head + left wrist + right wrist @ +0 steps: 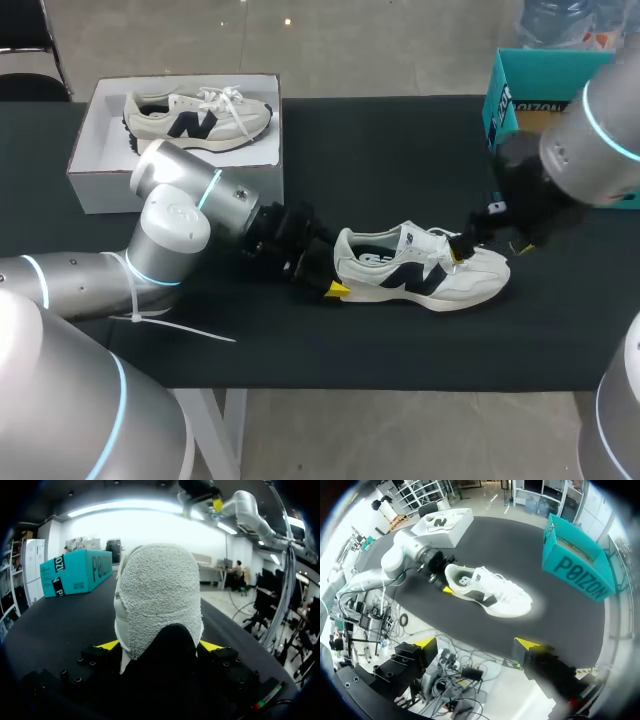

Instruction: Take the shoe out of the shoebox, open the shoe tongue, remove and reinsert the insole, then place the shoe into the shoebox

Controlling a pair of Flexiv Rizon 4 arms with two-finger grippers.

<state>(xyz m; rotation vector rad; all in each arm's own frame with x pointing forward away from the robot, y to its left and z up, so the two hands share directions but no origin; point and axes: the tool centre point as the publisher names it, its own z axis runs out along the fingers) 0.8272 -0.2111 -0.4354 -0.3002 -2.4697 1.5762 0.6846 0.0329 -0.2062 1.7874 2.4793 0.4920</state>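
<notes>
A white sneaker with a dark logo [420, 272] lies on its sole on the black table, toe pointing right. My left gripper [338, 268] is at its heel. In the left wrist view the terry-lined heel [160, 595] fills the gap between the yellow tips of the left gripper [159, 645], which press it from both sides. My right gripper [490, 248] hangs open above the laces and toe, holding nothing. From the right wrist view the shoe [490, 592] lies well below the open right gripper [476, 643]. The white shoebox [90, 150] stands at the back left.
A second matching sneaker [200, 118] lies inside the white shoebox [445, 525]. A teal box [520, 95] stands at the back right, behind my right arm. Bare black tabletop lies in front of the shoe and between the two boxes.
</notes>
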